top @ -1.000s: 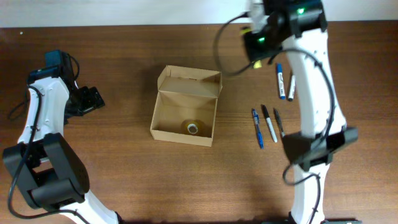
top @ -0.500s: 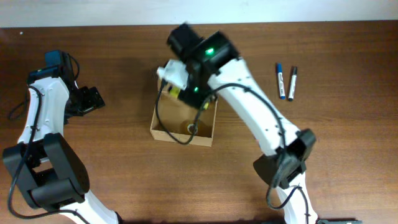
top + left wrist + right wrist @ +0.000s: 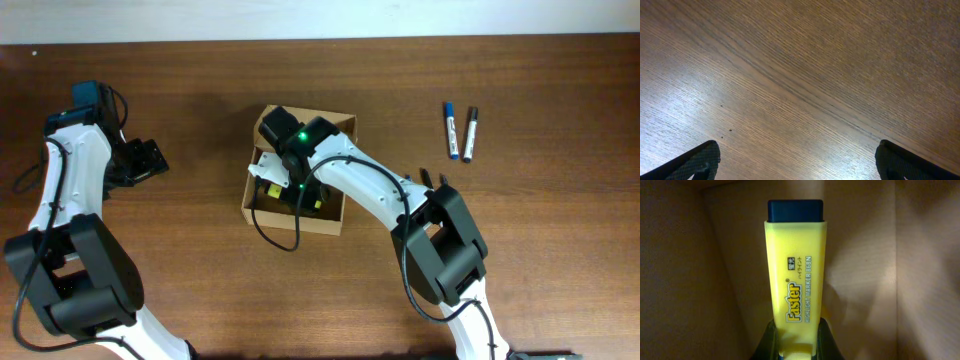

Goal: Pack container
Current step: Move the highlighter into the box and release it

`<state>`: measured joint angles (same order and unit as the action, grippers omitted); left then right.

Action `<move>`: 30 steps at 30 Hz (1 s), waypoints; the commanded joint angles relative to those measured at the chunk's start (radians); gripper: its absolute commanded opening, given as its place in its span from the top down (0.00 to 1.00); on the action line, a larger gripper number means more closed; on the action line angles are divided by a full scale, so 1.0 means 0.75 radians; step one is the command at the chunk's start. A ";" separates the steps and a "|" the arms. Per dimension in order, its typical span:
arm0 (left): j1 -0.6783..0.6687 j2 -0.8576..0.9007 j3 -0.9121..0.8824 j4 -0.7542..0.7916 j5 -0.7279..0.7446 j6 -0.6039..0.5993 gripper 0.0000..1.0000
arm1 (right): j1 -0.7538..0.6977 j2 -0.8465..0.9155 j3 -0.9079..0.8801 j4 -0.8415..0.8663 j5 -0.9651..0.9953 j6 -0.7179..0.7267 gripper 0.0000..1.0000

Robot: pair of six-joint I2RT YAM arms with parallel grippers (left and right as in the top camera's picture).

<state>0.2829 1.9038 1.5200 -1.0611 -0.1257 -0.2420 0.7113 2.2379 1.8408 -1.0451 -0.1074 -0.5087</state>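
The container, a tan cardboard box with its flap lid standing open at the back, sits mid-table. My right gripper reaches down inside it. In the right wrist view the right gripper is shut on a yellow highlighter with a dark blue cap, which points at the container's brown inner wall. My left gripper hovers far left of the container. Seen from its wrist, the left gripper is wide open over bare wood, with nothing between its fingertips.
Two markers lie side by side at the back right. The ends of some pens show beside the right arm's elbow. The right arm crosses the container's right side.
The right arm has swung from the table's back right across to the container and lowered the highlighter into it. The left arm has not moved.
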 commanded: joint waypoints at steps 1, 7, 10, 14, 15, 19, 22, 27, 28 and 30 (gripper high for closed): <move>0.002 -0.003 -0.004 -0.001 0.008 0.016 0.00 | 0.001 -0.005 -0.051 0.039 -0.021 -0.010 0.96; 0.002 -0.003 -0.004 -0.001 0.009 0.016 0.00 | 0.002 -0.013 0.007 -0.051 0.045 -0.010 0.36; 0.002 -0.003 -0.004 -0.001 0.009 0.016 0.00 | 0.003 -0.026 0.121 -0.160 0.099 0.025 0.46; 0.002 -0.003 -0.004 -0.001 0.009 0.016 0.00 | 0.002 -0.073 0.336 -0.274 0.207 0.166 0.53; 0.002 -0.003 -0.004 -0.001 0.009 0.016 0.00 | 0.001 -0.090 0.393 -0.298 0.239 0.207 0.56; 0.002 -0.003 -0.004 -0.001 0.009 0.016 0.00 | -0.039 -0.198 0.681 -0.375 0.413 0.491 0.58; 0.002 -0.003 -0.004 -0.001 0.009 0.016 0.00 | -0.121 -0.265 0.821 -0.397 0.427 0.596 0.58; 0.002 -0.003 -0.004 -0.001 0.009 0.016 0.00 | -0.378 -0.297 0.911 -0.395 0.419 0.796 0.64; 0.002 -0.003 -0.004 -0.001 0.009 0.016 0.00 | -0.435 -0.288 0.907 -0.402 0.401 0.831 0.67; 0.002 -0.003 -0.004 -0.001 0.009 0.016 0.00 | -0.553 -0.253 0.888 -0.421 0.319 0.874 0.67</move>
<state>0.2829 1.9038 1.5200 -1.0611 -0.1265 -0.2420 0.3992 1.9884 2.5301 -1.3392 0.1661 0.0177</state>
